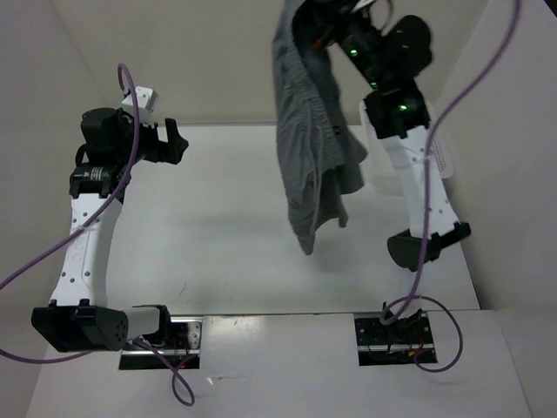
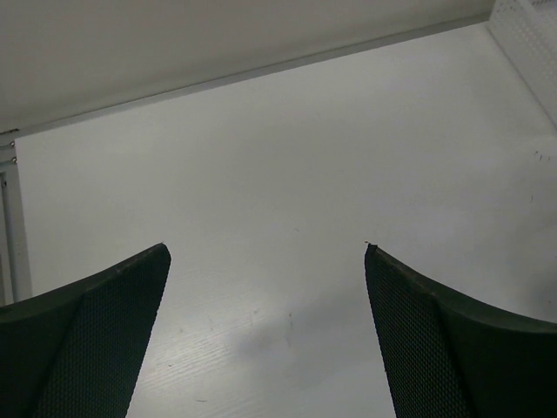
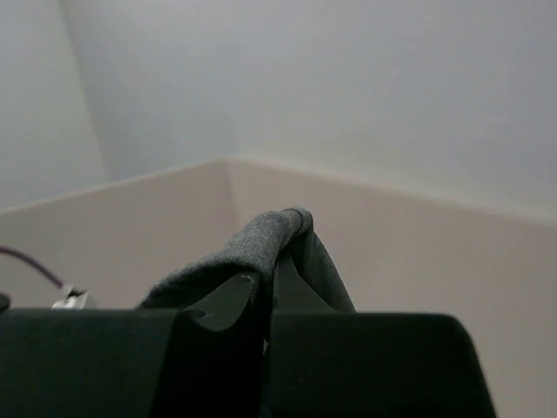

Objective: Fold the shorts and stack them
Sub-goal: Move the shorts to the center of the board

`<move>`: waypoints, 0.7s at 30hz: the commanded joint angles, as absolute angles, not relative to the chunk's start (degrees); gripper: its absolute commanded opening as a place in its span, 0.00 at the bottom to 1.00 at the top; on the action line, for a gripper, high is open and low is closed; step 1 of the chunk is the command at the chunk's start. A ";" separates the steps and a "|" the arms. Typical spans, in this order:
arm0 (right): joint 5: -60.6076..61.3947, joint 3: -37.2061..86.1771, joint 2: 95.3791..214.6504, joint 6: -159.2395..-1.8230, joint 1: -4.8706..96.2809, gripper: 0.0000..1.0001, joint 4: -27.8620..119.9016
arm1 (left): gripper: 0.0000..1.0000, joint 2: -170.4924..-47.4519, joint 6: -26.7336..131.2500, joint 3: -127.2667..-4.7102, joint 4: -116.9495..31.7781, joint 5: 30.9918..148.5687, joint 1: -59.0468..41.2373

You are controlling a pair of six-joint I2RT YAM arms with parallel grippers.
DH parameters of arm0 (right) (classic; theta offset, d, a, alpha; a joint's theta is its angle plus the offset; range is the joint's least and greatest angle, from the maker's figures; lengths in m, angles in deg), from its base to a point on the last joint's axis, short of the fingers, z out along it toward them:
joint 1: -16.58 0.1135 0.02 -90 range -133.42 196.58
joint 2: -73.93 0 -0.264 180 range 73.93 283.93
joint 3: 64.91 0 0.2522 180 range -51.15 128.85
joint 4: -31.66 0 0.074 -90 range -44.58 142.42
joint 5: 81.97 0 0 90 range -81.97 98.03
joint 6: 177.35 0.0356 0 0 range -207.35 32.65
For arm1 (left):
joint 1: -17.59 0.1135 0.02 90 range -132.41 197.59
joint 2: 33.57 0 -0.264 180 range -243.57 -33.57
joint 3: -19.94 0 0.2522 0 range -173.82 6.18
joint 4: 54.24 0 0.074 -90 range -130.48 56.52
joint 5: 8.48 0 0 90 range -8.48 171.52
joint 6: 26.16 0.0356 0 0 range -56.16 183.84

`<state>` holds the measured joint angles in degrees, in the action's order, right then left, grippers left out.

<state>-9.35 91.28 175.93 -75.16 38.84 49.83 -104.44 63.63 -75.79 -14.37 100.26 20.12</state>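
The grey shorts hang in the air from the top of the top view, their lowest corner well above the table. My right gripper is raised high at the back and is shut on the shorts; in the right wrist view a fold of the grey fabric bulges over the closed right gripper. My left gripper is open and empty at the back left, apart from the shorts. In the left wrist view the left gripper shows only bare table between its fingers.
A white perforated basket stands at the back right behind the right arm, its corner in the left wrist view. The white table is bounded by a back wall and side walls. Purple cables hang by both arms.
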 commanded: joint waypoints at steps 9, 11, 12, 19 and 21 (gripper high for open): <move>4.26 96.36 193.47 -66.87 40.49 0.94 71.34 | 0.99 -111.78 63.84 -77.67 -15.09 99.10 22.25; 4.26 90.13 193.47 -67.82 39.69 0.99 72.58 | 0.99 -112.93 63.84 -77.67 -14.39 99.10 22.25; 4.78 88.61 193.47 -70.88 39.69 0.99 72.58 | 0.99 -113.63 63.84 -76.97 -14.38 97.97 22.25; -8.72 72.54 193.99 -77.94 39.69 0.86 70.75 | 0.99 -112.32 63.84 -65.65 -5.09 93.30 22.25; -10.50 66.82 195.39 -77.94 39.69 0.68 68.82 | 0.99 -111.79 63.84 -59.76 -3.23 92.77 19.98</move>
<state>-3.60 71.89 196.04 -75.44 39.21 71.14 -112.57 63.63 -65.54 -10.05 94.64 21.80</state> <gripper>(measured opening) 0.726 0.990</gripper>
